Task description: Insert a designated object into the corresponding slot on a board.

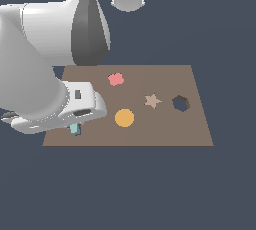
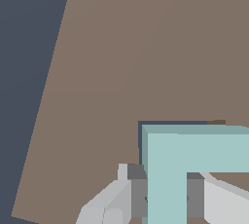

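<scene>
Teal L-block (image 2: 168, 179) sits clamped betw. the gripper (image 2: 167, 191) fingers (image 2: 137, 193), jaws narrow on one arm. It's at the board's (image 1: 150, 134) corner near the exterior view's left, front edge, right over the dark L slot (image 2: 165, 122), whose rim peeks past the block's edges. Elsewhere on board: pink blob (image 1: 116, 79), orange disc (image 1: 124, 118), tan star (image 1: 152, 101), hex hole (image 1: 181, 103).

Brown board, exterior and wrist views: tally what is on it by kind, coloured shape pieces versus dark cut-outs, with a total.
Coloured shape pieces: 4 (pink blob, tan star, orange disc, light-teal L-shaped block, between the gripper fingers)
Dark cut-outs: 2 (dark hexagonal hole, dark L-shaped recess edging the teal block)
Total on the flat brown board: 6
</scene>
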Controlling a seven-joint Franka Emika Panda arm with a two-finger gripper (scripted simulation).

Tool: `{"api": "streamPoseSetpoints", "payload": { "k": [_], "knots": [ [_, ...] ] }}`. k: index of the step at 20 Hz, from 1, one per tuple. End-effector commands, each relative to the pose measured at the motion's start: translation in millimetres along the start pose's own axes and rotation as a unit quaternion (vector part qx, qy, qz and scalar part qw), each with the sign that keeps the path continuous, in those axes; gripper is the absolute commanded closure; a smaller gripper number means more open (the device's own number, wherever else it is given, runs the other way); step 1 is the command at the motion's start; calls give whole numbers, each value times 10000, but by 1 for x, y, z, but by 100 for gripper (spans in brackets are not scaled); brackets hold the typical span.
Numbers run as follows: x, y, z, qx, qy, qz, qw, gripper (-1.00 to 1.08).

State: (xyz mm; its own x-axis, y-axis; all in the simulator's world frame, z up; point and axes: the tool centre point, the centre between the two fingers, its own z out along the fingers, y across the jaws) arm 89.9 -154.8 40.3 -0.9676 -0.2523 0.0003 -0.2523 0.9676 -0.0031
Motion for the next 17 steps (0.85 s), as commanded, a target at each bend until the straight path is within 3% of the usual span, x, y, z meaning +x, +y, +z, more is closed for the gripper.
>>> {"api": "streamPoseSetpoints", "payload": {
  "k": [1,7,8,17],
  "knots": [
    [0,0,0,0,0,-1,10000,108],
    [0,0,10,2,-1,-23,10000,108],
    [0,0,10,2,-1,-23,10000,-92],
    [0,0,10,2,-1,-23,10000,-92]
  ]
}}
